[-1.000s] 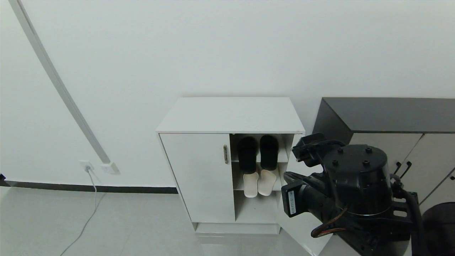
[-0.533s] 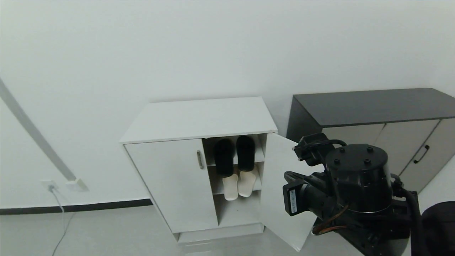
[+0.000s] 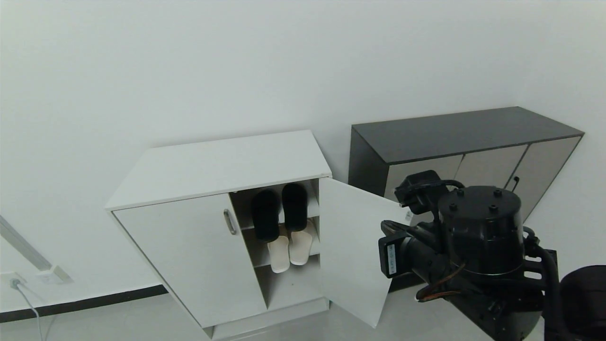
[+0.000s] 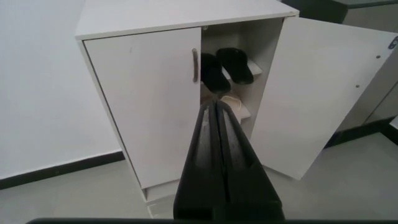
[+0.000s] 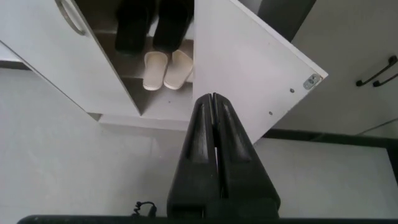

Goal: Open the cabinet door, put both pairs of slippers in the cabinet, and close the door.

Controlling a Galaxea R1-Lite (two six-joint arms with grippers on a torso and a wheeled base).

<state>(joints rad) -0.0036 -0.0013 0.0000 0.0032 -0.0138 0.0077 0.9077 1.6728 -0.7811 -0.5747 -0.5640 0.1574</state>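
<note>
The white cabinet (image 3: 222,163) stands against the wall with its left door (image 3: 194,255) closed and its right door (image 3: 352,246) swung open. A black pair of slippers (image 3: 280,210) lies on the upper shelf, and a white pair of slippers (image 3: 289,246) on the shelf below. My left gripper (image 4: 215,104) is shut and holds nothing; it hangs in front of the cabinet's open half. My right gripper (image 5: 213,97) is also shut on nothing, just off the open door's (image 5: 249,68) inner face. The right arm (image 3: 473,237) is beside that door's outer edge.
A dark-topped cabinet (image 3: 454,137) with grey doors stands to the right of the white one, behind the open door. A wall socket with a cable (image 3: 12,280) and a slanted duct are at the far left. Bare floor (image 4: 74,193) lies in front.
The whole head picture has shifted: the camera has turned right, so the cabinet shows further left and the dark cabinet more fully. The slippers stay on their shelves.
</note>
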